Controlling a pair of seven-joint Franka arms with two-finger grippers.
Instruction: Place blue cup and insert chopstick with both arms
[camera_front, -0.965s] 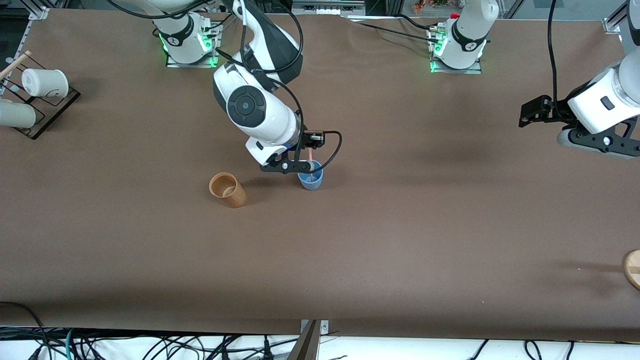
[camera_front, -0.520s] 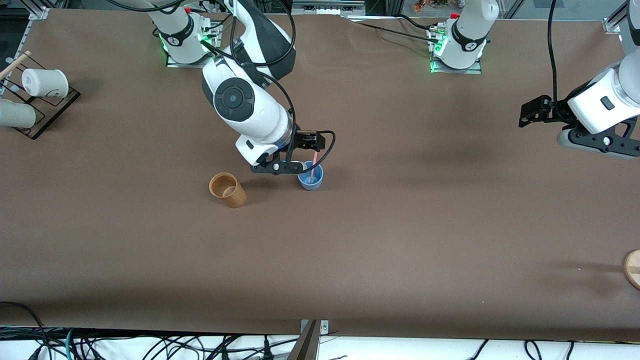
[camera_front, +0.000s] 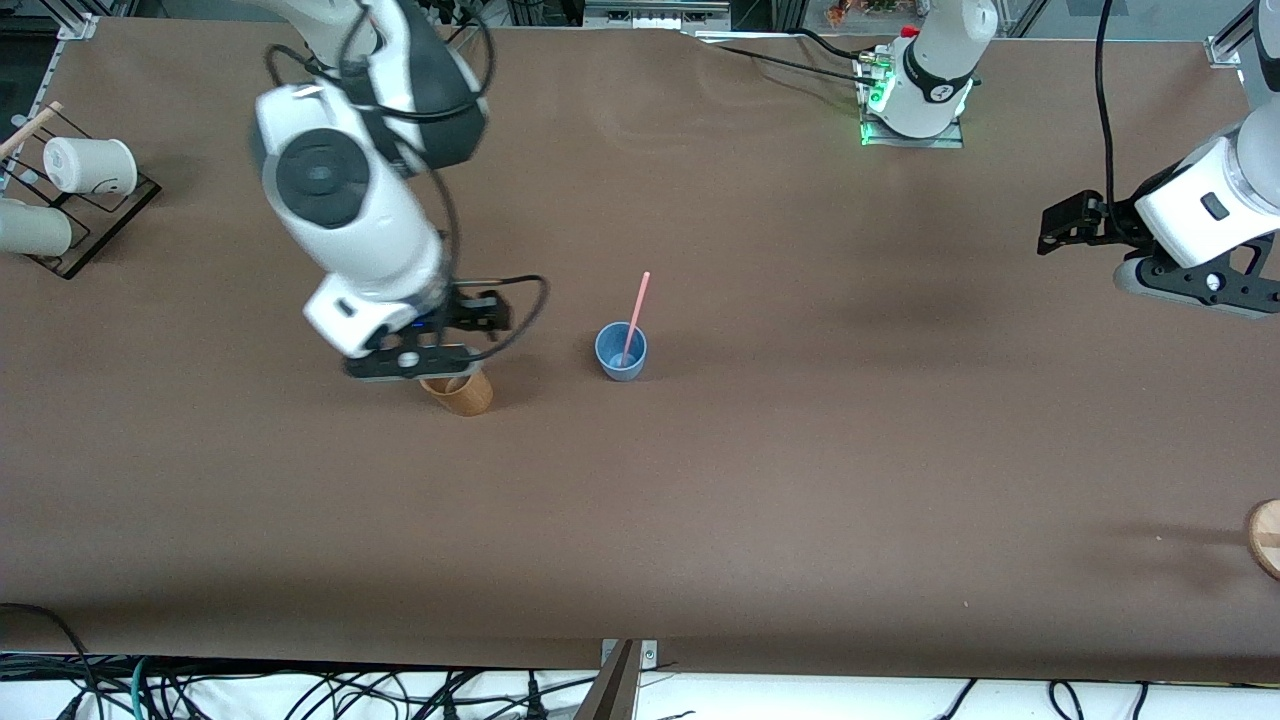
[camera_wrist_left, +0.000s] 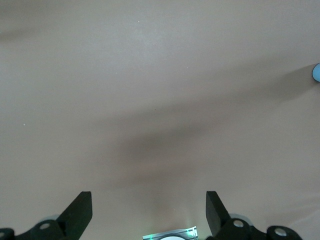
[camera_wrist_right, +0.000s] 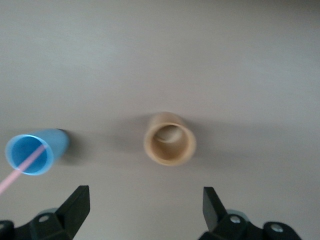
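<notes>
Right hand (camera_front: 412, 362): fingers spread wide, grasping nothing; it hangs over the brown cup, left of centre in the front view. In the right wrist view its two dark fingertips (camera_wrist_right: 75, 202) show at the lower edge, apart, with bare desk between them.
Brown cup (camera_front: 458, 392): upright on the desk, partly covered by the right hand in the front view; in the right wrist view its round mouth (camera_wrist_right: 169, 139) sits mid-frame.
Blue cup (camera_front: 621, 351): upright on the desk near the middle of the front view, beside the brown cup toward the left arm's end, apart from it.
Chopstick (camera_front: 635, 316): pink, standing in the blue cup, leaning on the rim, its upper end rising toward the top of the frame; no hand touches it.
Left hand (camera_front: 1062, 222): at the right edge of the front view, waiting over bare desk, fingers released and wide; its fingertips (camera_wrist_left: 80, 212) show apart in the left wrist view.
Desk (camera_front: 800, 480): brown, plain.
White cups (camera_front: 88, 166): on a rack at the upper left of the front view.
</notes>
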